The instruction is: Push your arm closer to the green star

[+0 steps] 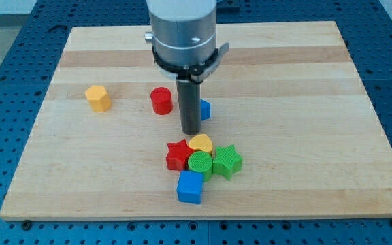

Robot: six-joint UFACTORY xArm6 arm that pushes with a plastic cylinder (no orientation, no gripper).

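The green star (228, 161) lies at the right end of a tight cluster near the view's bottom middle. Touching it on the left are a green cylinder (200, 164) and a yellow heart (200, 143). A red star (178, 154) sits at the cluster's left and a blue cube (190, 187) just below. My tip (191, 131) stands just above the yellow heart, up and to the left of the green star, with a small gap to the cluster.
A red cylinder (160, 101) stands left of the rod. A blue block (204, 109) is partly hidden behind the rod. A yellow block (98, 98) sits far to the left. The wooden board (318, 82) ends on a blue perforated table.
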